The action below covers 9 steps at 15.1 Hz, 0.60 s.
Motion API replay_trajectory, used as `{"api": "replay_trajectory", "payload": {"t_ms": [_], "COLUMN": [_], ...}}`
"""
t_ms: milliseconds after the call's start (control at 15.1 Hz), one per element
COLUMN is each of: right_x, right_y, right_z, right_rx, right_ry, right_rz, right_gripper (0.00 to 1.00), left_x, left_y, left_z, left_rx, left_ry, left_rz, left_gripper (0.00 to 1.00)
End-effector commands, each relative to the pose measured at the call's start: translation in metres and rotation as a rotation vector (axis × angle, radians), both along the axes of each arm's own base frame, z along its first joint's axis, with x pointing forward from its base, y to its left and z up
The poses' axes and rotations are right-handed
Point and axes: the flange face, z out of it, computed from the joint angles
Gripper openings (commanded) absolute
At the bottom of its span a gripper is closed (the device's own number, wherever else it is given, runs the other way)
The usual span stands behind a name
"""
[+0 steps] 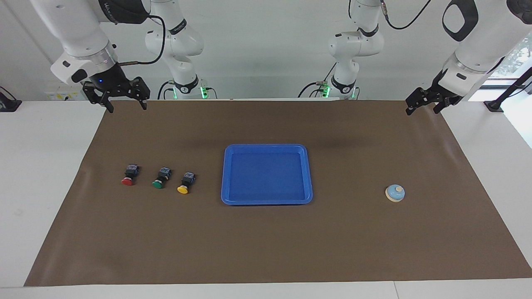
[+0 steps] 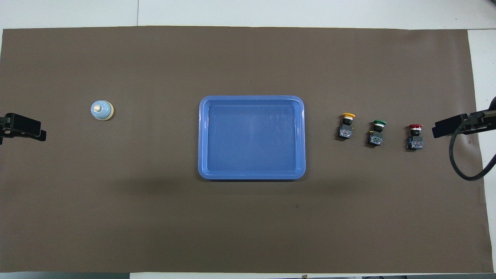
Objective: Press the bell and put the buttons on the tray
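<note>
- No brand name or label is showing clearly enough to read on the arms or on any object.
- One blue tray (image 1: 266,148) is lying empty at the middle of the brown mat (image 1: 266,249) covering the worktop (image 1: 41,166).
- One bell (image 1: 395,193) is sitting toward the left arm's end, well apart from the tray.
- Three buttons are lying in a row toward the right arm's end: a yellow button (image 1: 185,183) nearest the tray, a green button (image 1: 161,178), then a red button (image 1: 130,175).
- The right gripper (image 1: 124,106) is hanging over the mat's right end, fingers spread wide, holding nothing.
- The left gripper (image 1: 424,109) is hanging over the mat's left end, holding nothing; its fingers are spread wide.
</note>
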Motion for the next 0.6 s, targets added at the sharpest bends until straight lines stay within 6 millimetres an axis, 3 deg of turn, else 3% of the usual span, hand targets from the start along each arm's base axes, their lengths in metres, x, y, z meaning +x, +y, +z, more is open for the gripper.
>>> {"api": "replay_trajectory", "payload": {"t_ms": [0,531], "right_x": [-0.006,-0.006], "right_y": [-0.004,-0.004], "right_z": [0.000,0.000], "right_rx": [-0.009,-0.009], "right_ry": [0.005,0.005], "right_rz": [0.007,0.007], "right_gripper": [1.00,1.00], "left_x": [-0.009,-0.008], "left_y": [0.000,-0.010], "left_z": [0.001,0.000], "left_rx": [-0.004,-0.002], "left_ry": [0.010,-0.006], "left_rz": [-0.001,-0.016], "left_gripper": [1.00,1.00]}}
